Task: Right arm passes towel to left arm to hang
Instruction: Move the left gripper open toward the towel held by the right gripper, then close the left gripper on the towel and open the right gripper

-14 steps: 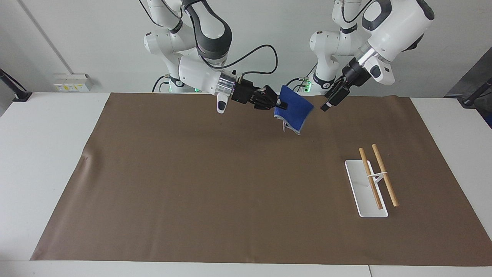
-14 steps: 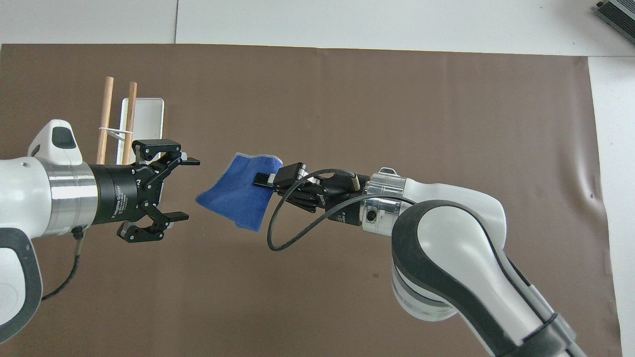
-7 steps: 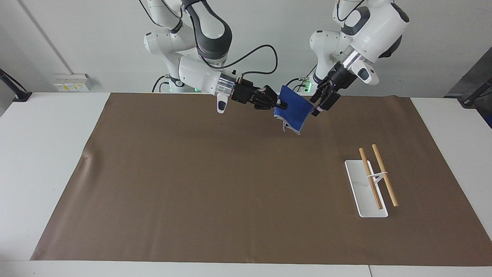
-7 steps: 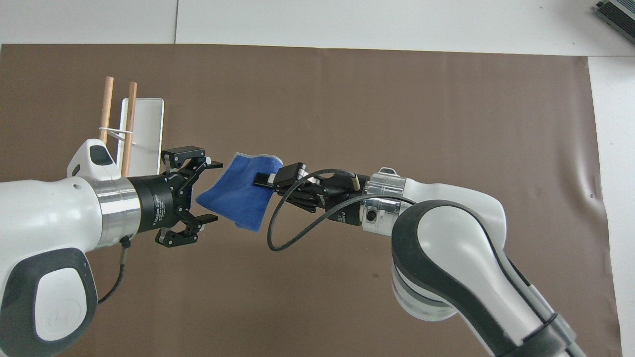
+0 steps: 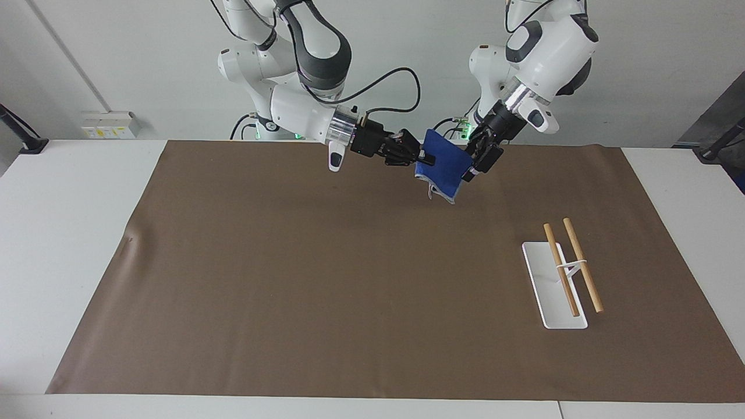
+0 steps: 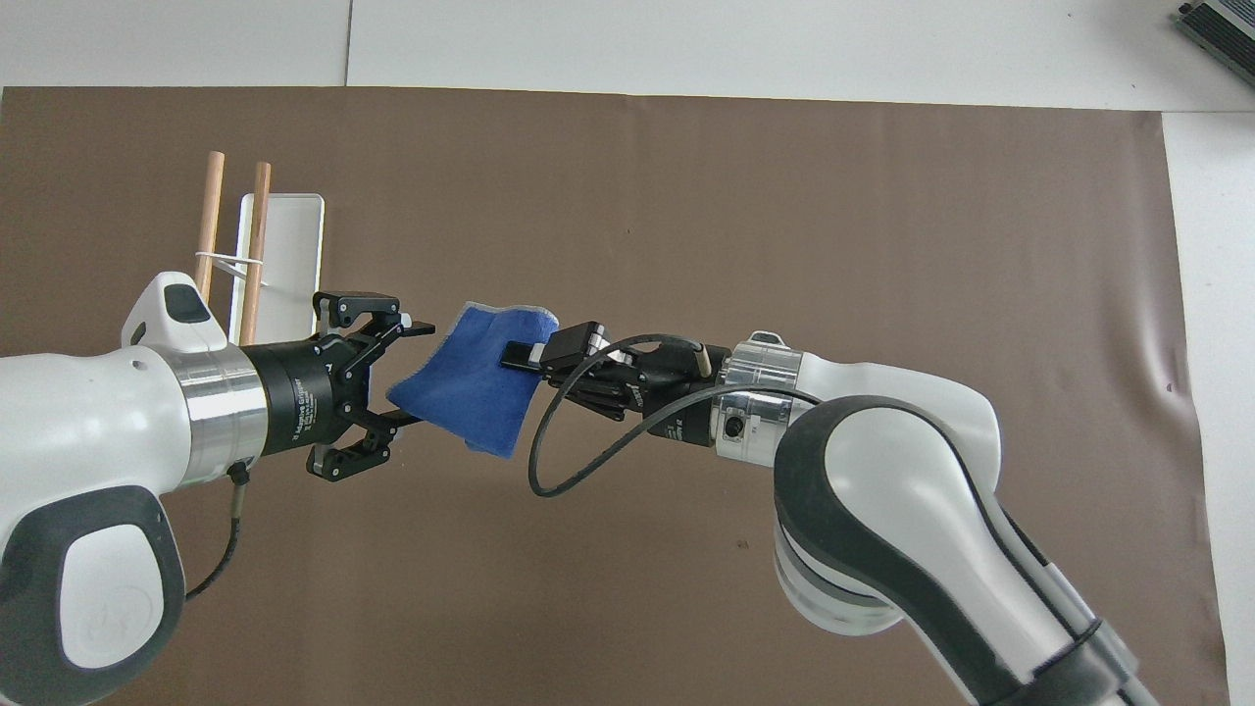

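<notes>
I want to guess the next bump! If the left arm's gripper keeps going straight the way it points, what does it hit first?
Probably the small bright-blue terry towel. The left gripper, jaws open, points at its free edge, while the right gripper holds the other edge above the brown table mat.

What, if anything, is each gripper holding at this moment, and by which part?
The right gripper holds the small bright-blue terry towel by one edge, in the air. The left gripper is open around the opposite edge, holding nothing.

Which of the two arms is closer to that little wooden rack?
Left. The left gripper is over the mat beside the rack, at the towel's edge; the right gripper, holding the towel, is nearer mid-table.
</notes>
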Robot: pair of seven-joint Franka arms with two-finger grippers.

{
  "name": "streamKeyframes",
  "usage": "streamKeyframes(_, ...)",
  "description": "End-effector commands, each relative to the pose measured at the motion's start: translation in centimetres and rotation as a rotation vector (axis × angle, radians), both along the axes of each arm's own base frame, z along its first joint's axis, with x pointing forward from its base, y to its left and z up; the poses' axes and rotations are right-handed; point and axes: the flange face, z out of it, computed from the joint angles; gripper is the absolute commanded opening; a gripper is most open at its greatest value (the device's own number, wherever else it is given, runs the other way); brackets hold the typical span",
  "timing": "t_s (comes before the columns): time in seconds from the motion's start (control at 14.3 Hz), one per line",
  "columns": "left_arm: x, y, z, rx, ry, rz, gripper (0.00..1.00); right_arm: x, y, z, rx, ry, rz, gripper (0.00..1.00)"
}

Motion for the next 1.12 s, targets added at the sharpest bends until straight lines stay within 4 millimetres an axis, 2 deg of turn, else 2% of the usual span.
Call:
streamKeyframes(0.0,-0.2,-0.5,-0.2,-0.018,-0.006,0.003,0.21,-0.3,-0.3,0.0,0.002,-0.025,-0.012,0.0)
streamKeyframes(0.14,-0.3,-0.7,-0.2,-0.016,-0.009,-0.001,0.0,-0.3,-0.3,0.0,0.002,-0.025,-0.012,0.0)
streamKeyframes(0.7,-0.2,0.0,-0.1,-0.015,0.032,-0.009,0.0,-0.2,-0.4,0.0,0.003,-0.017,-0.016,0.0)
streamKeyframes(0.77,0.1,0.9,0.0,-0.015,0.042,0.003,0.0,-0.2,-0.5,0.0,0.001,-0.016,-0.019,0.36)
streamKeyframes(0.84,0.5,1.6,-0.1,-0.015,0.051,0.017,0.0,0.0,-0.9,0.0,-0.011,-0.018,-0.04,0.99)
streamKeyframes(1.05,0.8,3.1,-0.2,-0.01,0.063,0.03,0.0,0.7,-1.9,-0.2,-0.153,-0.102,-0.075,1.0)
